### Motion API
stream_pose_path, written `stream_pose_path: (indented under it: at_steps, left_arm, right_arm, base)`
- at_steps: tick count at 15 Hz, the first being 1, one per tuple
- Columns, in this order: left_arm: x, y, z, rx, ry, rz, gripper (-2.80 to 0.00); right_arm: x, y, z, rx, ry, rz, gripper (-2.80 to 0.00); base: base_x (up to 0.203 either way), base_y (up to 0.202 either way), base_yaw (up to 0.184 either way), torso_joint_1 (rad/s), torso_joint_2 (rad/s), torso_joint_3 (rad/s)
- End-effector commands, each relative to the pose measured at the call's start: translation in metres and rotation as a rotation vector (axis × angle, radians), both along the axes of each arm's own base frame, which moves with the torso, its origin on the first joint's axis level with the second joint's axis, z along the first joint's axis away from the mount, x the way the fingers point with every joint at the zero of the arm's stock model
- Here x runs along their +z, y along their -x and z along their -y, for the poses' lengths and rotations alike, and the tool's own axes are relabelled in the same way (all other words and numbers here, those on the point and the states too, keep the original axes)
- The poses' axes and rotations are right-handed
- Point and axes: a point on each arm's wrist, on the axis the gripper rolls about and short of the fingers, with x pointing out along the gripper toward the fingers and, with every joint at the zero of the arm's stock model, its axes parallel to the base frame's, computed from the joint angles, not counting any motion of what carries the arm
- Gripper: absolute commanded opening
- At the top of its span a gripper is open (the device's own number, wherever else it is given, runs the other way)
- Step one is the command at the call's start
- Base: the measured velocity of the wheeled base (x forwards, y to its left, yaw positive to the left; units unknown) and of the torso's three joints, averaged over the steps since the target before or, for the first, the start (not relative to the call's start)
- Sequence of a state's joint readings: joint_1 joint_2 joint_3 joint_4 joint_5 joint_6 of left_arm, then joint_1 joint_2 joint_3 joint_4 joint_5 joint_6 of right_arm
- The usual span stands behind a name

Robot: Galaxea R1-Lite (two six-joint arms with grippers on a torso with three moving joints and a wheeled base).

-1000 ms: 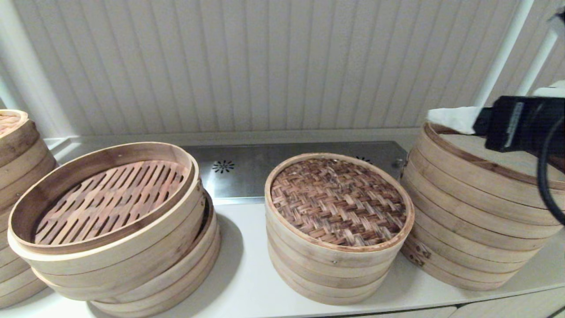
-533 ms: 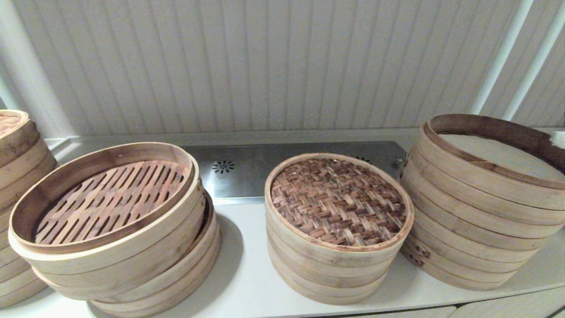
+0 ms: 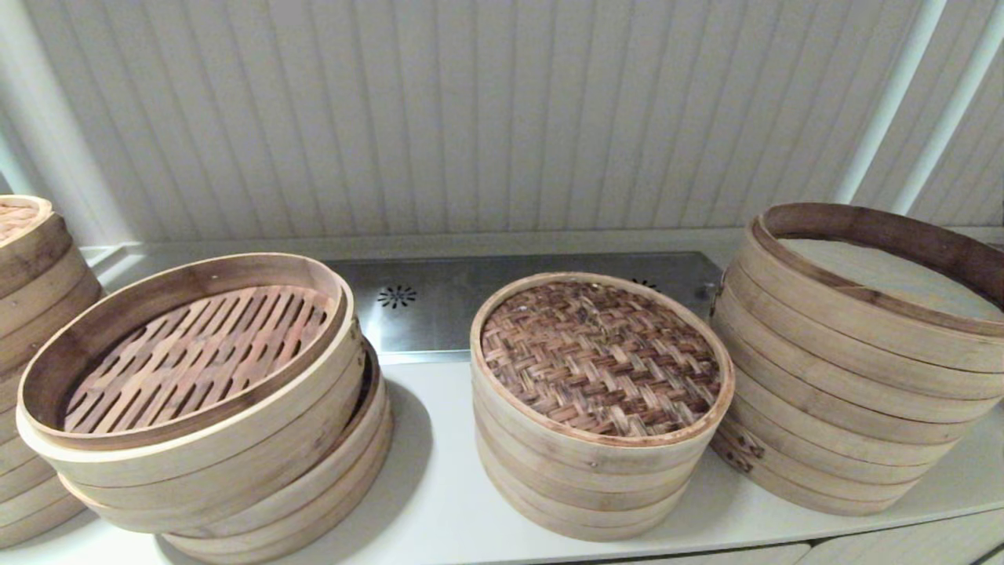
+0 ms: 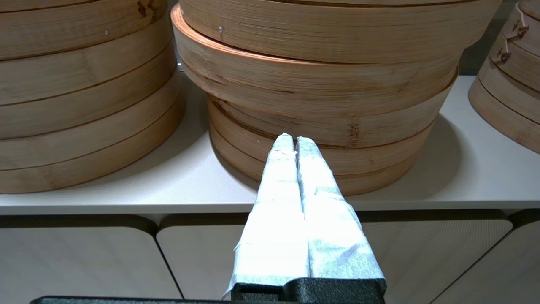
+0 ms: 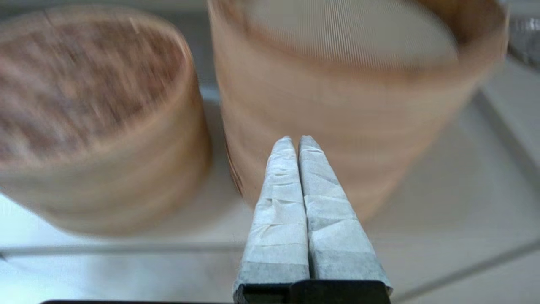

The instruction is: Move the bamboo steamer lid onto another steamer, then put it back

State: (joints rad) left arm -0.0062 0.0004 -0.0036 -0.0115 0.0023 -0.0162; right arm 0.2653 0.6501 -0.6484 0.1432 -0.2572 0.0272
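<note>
**On the counter, the lid sits home and both arms are clear**

Nearest the viewer, at the bottom of each wrist view, both grippers show their paper-wrapped fingers pressed together with nothing between them. The left gripper [image 4: 294, 141] hangs low in front of the cabinet doors, level with the counter edge [image 4: 126, 207], pointing at the foot of the leaning stack [image 4: 320, 105]. The right gripper [image 5: 296, 141] is above and in front of the counter, aimed at the wall of the tall steamer [image 5: 350, 97], well apart from it. Neither arm appears in the head view.

Further in, at lower centre of the head view, the lid [image 3: 602, 357] lies flat on the short stack [image 3: 584, 486], its woven top level inside the pale rim. To the right stands the tall steamer [image 3: 855, 369], open, its whitish liner showing. At lower left the slatted tray [image 3: 188, 357] tilts on its stack, and another stack [image 3: 31, 259] is cut off at the left edge.

To my eye, the lid looks to be at its home place, so either the move is yet to start or it is finished; I cannot tell which. If it is to be lifted, the right gripper would need to part its fingers first, come down over the lid's near rim, pinch the band and not the weave, and lift straight up before swinging across, high enough to pass the taller rim.
</note>
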Motion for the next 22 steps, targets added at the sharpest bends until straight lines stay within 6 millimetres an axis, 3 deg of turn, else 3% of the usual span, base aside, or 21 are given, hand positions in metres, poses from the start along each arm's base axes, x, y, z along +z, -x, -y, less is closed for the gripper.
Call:
stream_pose_path:
  at_steps: [1,4,8,10,17,22]
  left_arm:
    - [0.0,0.0,0.0,0.001,0.001,0.001,-2.8]
    - [0.0,0.0,0.0,0.001,0.001,-0.001,-2.8]
    - [0.0,0.0,0.0,0.001,0.001,-0.001,-2.8]
    - [0.0,0.0,0.0,0.001,0.001,0.0,-2.8]
    - [0.0,0.0,0.0,0.001,0.001,0.001,-2.8]
    - [0.0,0.0,0.0,0.001,0.001,-0.001,-2.8]
  right_arm:
    - [-0.028,0.016,0.005,-0.015,0.003,-0.013,-2.8]
    - [-0.057,0.018,0.006,-0.048,0.017,-0.076,-2.8]
    - [-0.074,0.023,0.007,-0.077,0.021,-0.098,-2.8]
    - [-0.093,0.025,0.008,-0.071,0.023,-0.13,-2.8]
    - [-0.122,0.044,0.009,0.01,-0.022,-0.069,-2.8]
    - [-0.143,0.034,0.007,0.026,0.053,0.062,-2.8]
  base:
    - [0.0,0.0,0.0,0.0,0.0,0.0]
    - [0.0,0.0,0.0,0.0,0.0,0.0]
    - [0.0,0.0,0.0,0.0,0.0,0.0]
    - [0.0,0.0,0.0,0.0,0.0,0.0]
    - [0.0,0.0,0.0,0.0,0.0,0.0]
    - [0.0,0.0,0.0,0.0,0.0,0.0]
